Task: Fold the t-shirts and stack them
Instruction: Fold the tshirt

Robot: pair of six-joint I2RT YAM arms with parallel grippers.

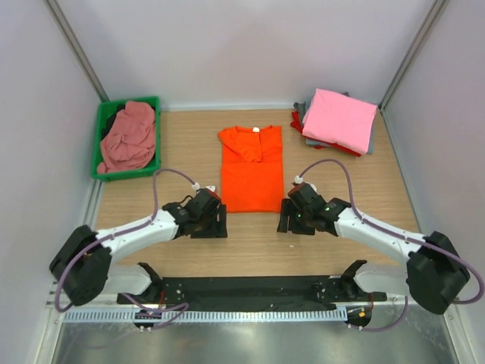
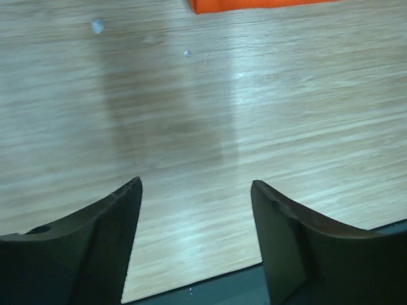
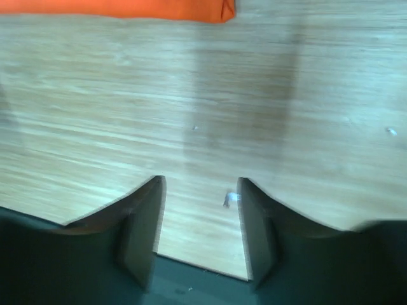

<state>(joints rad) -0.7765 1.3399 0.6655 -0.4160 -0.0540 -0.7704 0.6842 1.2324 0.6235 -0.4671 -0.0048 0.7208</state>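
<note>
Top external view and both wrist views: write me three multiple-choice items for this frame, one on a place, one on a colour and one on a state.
1. The orange t-shirt lies
A. draped over an arm
B. flat on the table, midway across
C. on the floor

2. The top t-shirt of the back-right stack is
A. pink
B. blue
C. green

3. The left gripper and right gripper are
A. both shut on cloth
B. one open, one shut
C. both open, holding nothing

Answers:
1 B: it lies spread on the wood just beyond the grippers.
2 A: pink cloth covers the pile.
3 C: each wrist view shows bare wood between spread fingers.
</note>
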